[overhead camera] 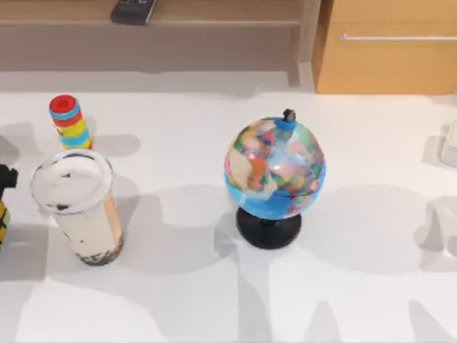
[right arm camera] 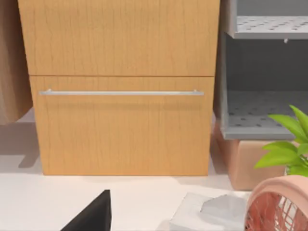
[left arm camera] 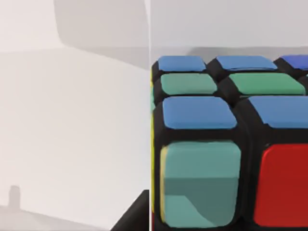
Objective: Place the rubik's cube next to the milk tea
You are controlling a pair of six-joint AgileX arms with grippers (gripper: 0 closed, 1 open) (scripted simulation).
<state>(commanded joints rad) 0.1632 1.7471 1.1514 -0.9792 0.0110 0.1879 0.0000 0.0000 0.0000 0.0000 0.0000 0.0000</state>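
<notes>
At far left edge of the table (overhead camera: 214,300) in the top view, left gripper (overhead camera: 6,187) pokes in as a black bit with a sliver of yellow under it, most of it cut off by the frame. Jaw state: cannot tell, fingers are not visible. Left wrist view is close on the rubik's cube (left arm camera: 226,144), right at the jaws: blue, green, teal and red tiles in a black grid, a thin yellow edge on one side, white surface beyond it. Whether the cube is clamped or just sitting there cannot be told.

Just beside the left gripper, toward the table middle, stands the milk tea (overhead camera: 80,207): tall clear cup, white film lid, beige drink, dark pearls at the base, upright. Behind the cup, close but apart, a striped cylinder (overhead camera: 70,121) with red, blue and yellow rings, upright.

Well away from the left jaws, near table centre, a multicoloured globe (overhead camera: 275,168) on a black round base.

Right arm is off at the right side; right gripper (right arm camera: 91,214) shows as a dark wedge in the right wrist view, jaws cannot tell. Past it: a wooden drawer cabinet (right arm camera: 120,86) with a metal handle, grey shelves (right arm camera: 264,96), green plant leaves (right arm camera: 286,144), a pink fan (right arm camera: 279,204).
</notes>
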